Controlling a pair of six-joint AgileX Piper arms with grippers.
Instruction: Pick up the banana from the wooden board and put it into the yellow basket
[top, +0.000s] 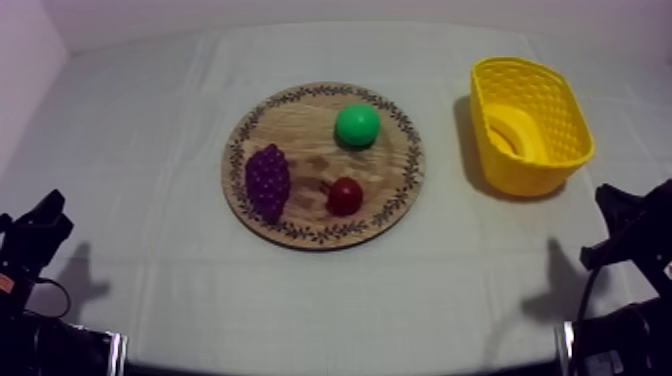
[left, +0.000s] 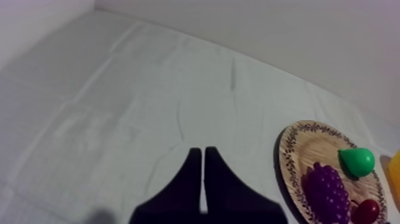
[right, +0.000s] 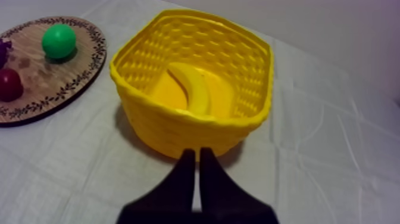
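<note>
Yellow toy banana (right: 193, 92) lies in the yellow woven basket (right: 178, 128) just beyond the right fingers (right: 186, 176), closed empty; left fingers (left: 193, 176) likewise.

Both arms are just sitting at rest here. In the top view the left arm (top: 32, 245) is tucked low at the left edge, a black shape angled up and inward. The right arm (top: 632, 232) does the mirror thing low at the right edge.

On the left wrist cam, the left pincer (left: 202, 150) has its two black fingers (left: 191, 179) pressed together into a narrow wedge, with just a thin slit between them and nothing held. Same deal on the right wrist cam: the right pincer (right: 197, 151) is closed up, its fingers (right: 211, 179) side by side with tips level, gripping nothing.
</note>
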